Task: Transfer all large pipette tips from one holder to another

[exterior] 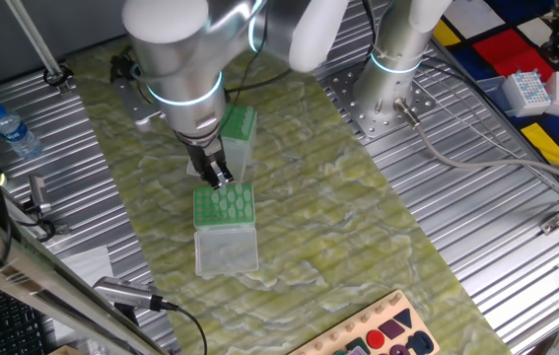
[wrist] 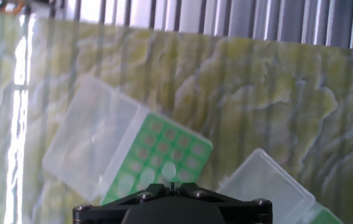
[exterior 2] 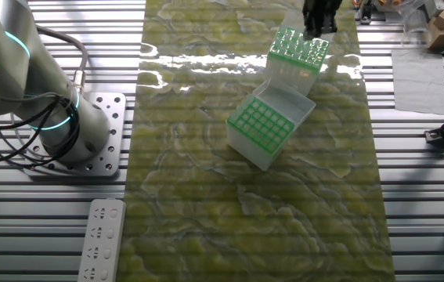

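Gripper (exterior: 220,177) hangs over the green rack (exterior: 225,204), positioned to seat or draw a tip (wrist: 169,170) directly below the jaws. Jaws are closed; grasp cannot be determined. Second rack (exterior: 237,128) stands beyond.

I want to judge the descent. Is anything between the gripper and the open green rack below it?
Nothing visible. The gripper hangs right above the green rack, whose clear lid is flipped open flat on the mat, away from the holes. The second rack stands apart, behind the arm.

Two tip boxes (exterior: 225,205) (exterior: 237,133) stand near on mat (exterior: 358,217).
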Controlling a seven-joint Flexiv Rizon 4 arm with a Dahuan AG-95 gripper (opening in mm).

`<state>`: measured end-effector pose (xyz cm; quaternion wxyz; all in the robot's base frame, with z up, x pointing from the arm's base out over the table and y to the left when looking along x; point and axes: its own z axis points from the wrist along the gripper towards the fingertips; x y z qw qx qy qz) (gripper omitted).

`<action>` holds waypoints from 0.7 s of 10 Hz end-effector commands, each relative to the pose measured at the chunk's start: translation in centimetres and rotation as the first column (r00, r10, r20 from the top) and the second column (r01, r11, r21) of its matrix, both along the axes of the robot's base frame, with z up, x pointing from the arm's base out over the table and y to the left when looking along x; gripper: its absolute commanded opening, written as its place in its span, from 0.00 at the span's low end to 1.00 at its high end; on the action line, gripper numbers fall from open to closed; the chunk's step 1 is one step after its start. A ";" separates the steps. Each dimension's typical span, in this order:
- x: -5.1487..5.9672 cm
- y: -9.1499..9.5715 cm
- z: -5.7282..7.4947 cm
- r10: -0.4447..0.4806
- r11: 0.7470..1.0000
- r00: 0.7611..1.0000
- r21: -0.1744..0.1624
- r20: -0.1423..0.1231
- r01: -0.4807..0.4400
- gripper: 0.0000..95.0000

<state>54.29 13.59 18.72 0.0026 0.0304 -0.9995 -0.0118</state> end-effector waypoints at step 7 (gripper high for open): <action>1.8 0.5 -1.8 -0.049 0.999 0.999 0.000 0.022 0.049 0.20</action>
